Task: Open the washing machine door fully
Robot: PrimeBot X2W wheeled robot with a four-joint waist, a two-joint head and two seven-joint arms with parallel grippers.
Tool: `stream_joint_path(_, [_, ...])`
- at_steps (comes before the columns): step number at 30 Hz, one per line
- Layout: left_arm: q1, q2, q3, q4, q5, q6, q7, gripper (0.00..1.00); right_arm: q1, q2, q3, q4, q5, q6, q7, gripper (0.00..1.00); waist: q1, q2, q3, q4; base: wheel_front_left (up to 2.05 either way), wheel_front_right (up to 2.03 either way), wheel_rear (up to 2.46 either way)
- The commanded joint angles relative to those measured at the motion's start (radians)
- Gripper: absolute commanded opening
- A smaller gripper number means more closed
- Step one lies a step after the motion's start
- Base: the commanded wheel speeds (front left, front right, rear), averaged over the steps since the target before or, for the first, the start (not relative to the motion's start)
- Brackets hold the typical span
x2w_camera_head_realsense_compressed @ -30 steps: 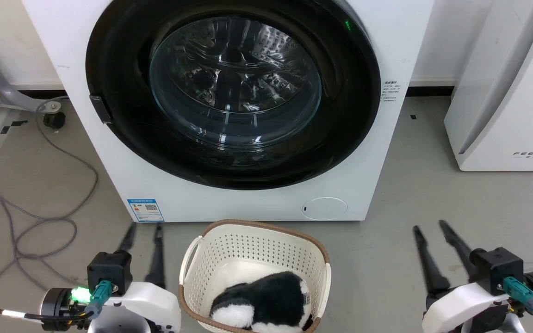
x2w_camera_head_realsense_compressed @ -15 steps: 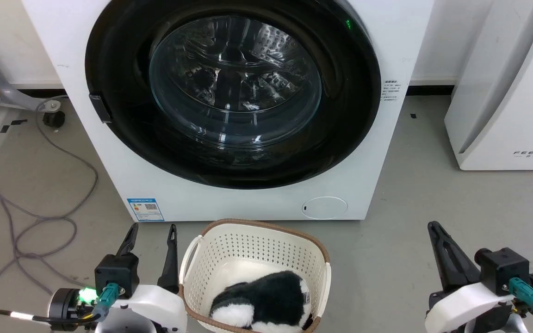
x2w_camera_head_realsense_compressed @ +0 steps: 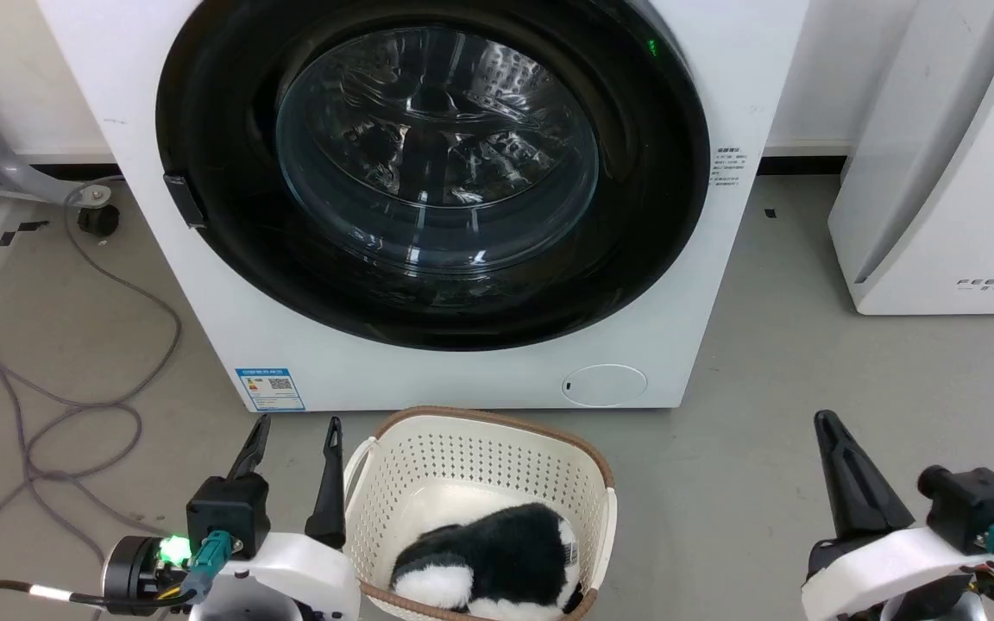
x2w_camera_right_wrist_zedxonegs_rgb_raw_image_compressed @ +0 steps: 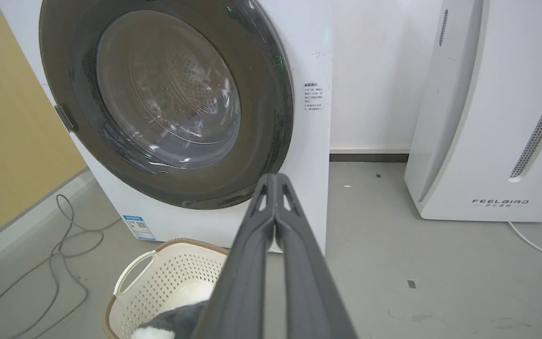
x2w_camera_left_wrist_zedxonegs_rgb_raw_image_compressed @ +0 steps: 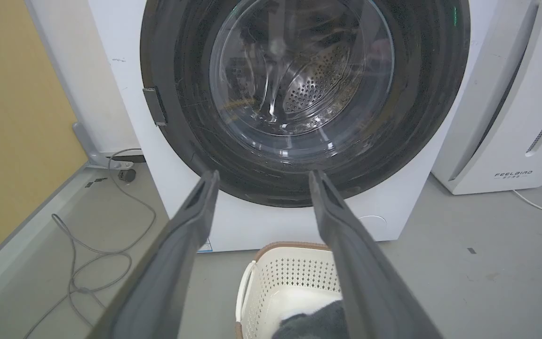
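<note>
You were at the very start of the job. The washing machine door (x2w_camera_head_realsense_compressed: 432,172) sat shut, flush against the white front of the machine and filling most of its width, and neither gripper touched it. Your left gripper (x2w_camera_head_realsense_compressed: 298,423) hung low near the floor, just left of the laundry basket (x2w_camera_head_realsense_compressed: 462,461), its fingers spread apart with nothing between them. Your right gripper (x2w_camera_head_realsense_compressed: 825,421) sat low on the other side, well clear of the basket, fingers pressed together and empty.

As I judge it, the next move called for raising an arm to the door's rim and finding a purchase. The small dark tab (x2w_camera_head_realsense_compressed: 185,200) on the left rim looked the likeliest place, though I could not tell whether it was a handle or a catch. The basket stood directly before the door, so the swing might have needed watching.

The head view gave you both grippers flanking the basket, with the plush toy (x2w_camera_head_realsense_compressed: 497,552) inside it. The left wrist view showed the perforated drum (x2w_camera_left_wrist_zedxonegs_rgb_raw_image_compressed: 315,89) through the glass and a yellow wall (x2w_camera_left_wrist_zedxonegs_rgb_raw_image_compressed: 17,117). The right wrist view took the door at a slant, beside the white air purifier (x2w_camera_right_wrist_zedxonegs_rgb_raw_image_compressed: 487,117).
</note>
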Motion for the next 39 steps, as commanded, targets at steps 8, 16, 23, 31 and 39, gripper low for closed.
stream_joint_path(8, [-0.021, 0.0, -0.014, 0.011, -0.017, 0.013, -0.025, 1.0, -0.019, 0.0, -0.01, 0.039, 0.255, 0.0, -0.031, 0.0, 0.0, 0.0, 0.002, 0.0, 0.0, 0.0, 0.0])
stream_joint_path(16, [-0.028, 0.0, -0.024, 0.016, -0.026, 0.02, -0.042, 1.0, -0.076, 0.0, -0.053, 0.069, 0.395, 0.0, -0.049, 0.0, 0.0, 0.0, 0.009, -0.001, 0.0, 0.0, 0.0])
stream_joint_path(23, [-0.037, 0.0, -0.033, 0.017, -0.033, 0.024, -0.057, 1.0, -0.168, 0.0, -0.097, 0.133, 0.531, 0.0, -0.064, 0.0, 0.0, 0.0, 0.017, 0.0, 0.0, 0.0, 0.0])
stream_joint_path(31, [-0.05, 0.0, -0.045, 0.015, -0.046, 0.029, -0.073, 1.0, -0.322, -0.027, -0.144, 0.263, 0.686, 0.0, -0.068, 0.0, 0.0, 0.0, 0.035, 0.004, 0.0, 0.0, 0.0])
stream_joint_path(39, [-0.077, 0.0, -0.067, 0.004, -0.045, 0.026, -0.092, 1.0, -0.55, -0.108, -0.176, 0.443, 0.849, 0.0, -0.06, 0.0, 0.0, 0.0, 0.076, 0.02, 0.0, 0.0, 0.0])
